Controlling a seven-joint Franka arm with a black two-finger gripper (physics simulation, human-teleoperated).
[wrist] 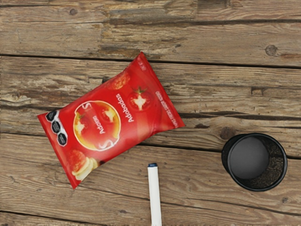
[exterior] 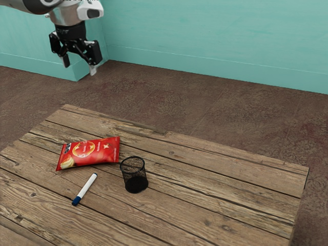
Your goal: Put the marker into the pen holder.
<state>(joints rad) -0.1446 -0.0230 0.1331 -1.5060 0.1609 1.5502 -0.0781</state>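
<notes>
Blue-capped marker [exterior: 86, 188] lying on the wooden counter [exterior: 225, 195].
Near it, the black mesh pen holder [exterior: 134, 183] stands upright beside a red Adobadas bag [wrist: 112, 121] (tomatoes printed on it); high above, the gripper [exterior: 79, 67] holds its jaws apart.

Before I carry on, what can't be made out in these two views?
- Marker: its capped end is cut off by the wrist view's lower edge.
- Bag: its underside is hidden by its own top, both views; its fine print is too small in the exterior view.
- Arm: cut off by the exterior view's upper edge.
- Table: cut off by the exterior view's lower edge.
</notes>
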